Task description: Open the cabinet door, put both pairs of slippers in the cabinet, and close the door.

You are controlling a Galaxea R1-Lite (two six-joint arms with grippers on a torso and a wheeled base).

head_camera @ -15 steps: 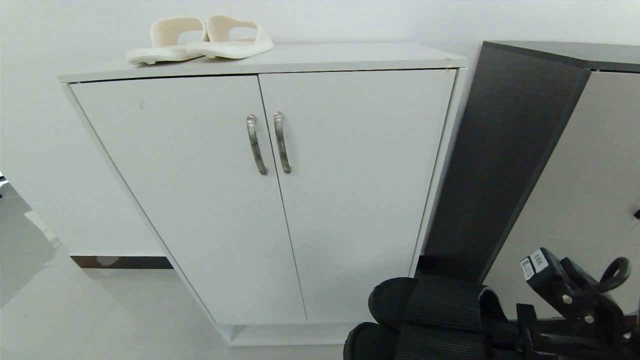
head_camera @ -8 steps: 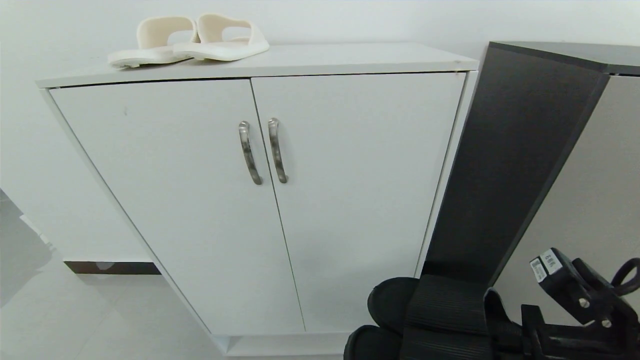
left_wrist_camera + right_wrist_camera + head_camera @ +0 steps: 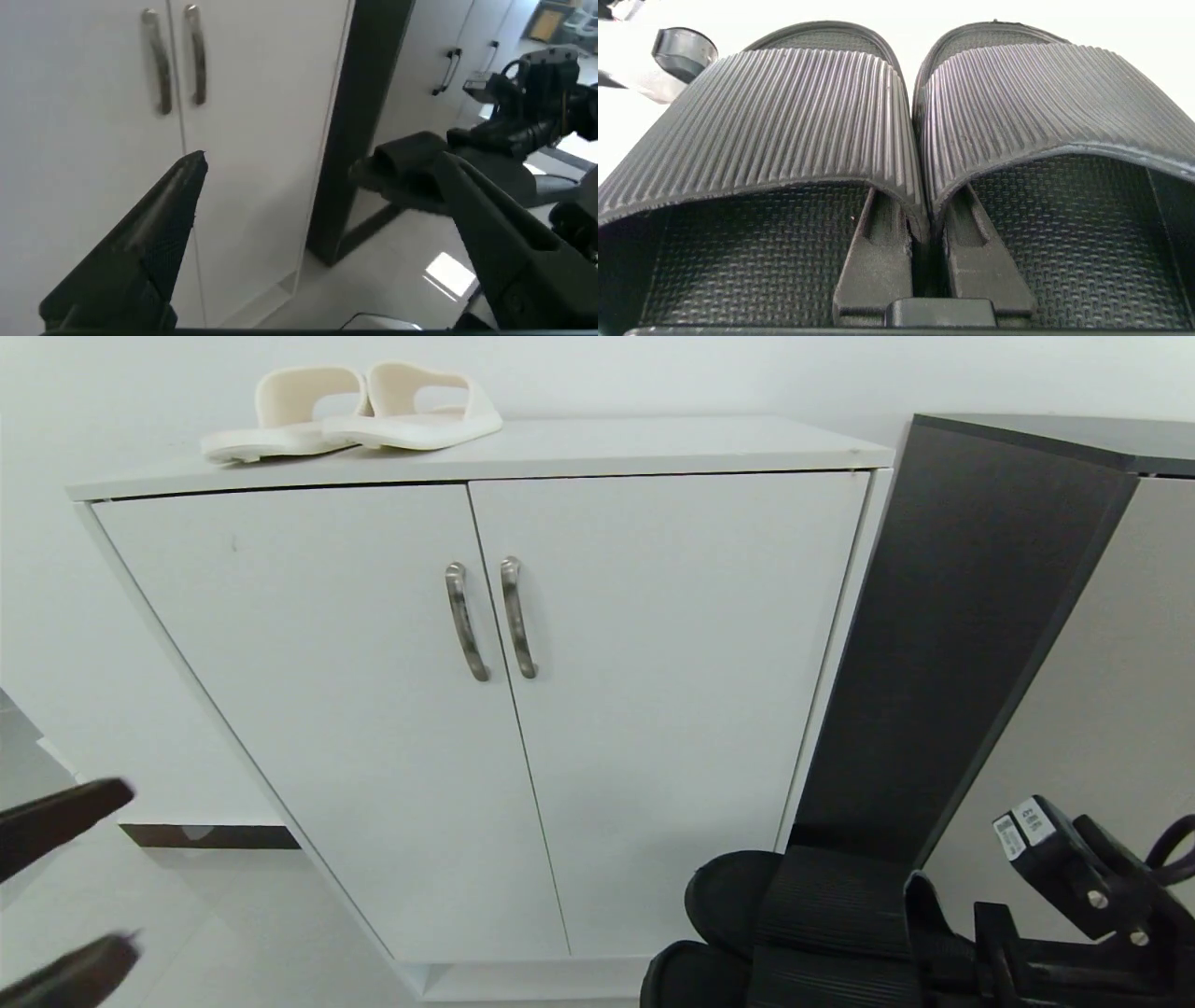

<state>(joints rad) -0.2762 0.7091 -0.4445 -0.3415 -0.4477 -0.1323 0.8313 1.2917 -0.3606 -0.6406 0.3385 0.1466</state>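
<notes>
Head view: cabinet (image 3: 653, 709) doors shut. Left-door handle (image 3: 466, 621) is above and beyond the left gripper (image 3: 65, 891), whose fingers are spread wide and empty. Right gripper (image 3: 920, 233) is pinched on the black slippers (image 3: 822, 915). Cream slippers (image 3: 355, 415) lie on the cabinet top. Step: door opening. Next, probably, the left fingers must straddle the handle.

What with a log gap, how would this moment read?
doors shut | left gripper open | right gripper holds black slippers | cream slippers atop cabinet

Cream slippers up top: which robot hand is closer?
Left. The left gripper is low on the same side as the cream slippers; the right gripper, clamping the black slippers, is low on the opposite side.
</notes>
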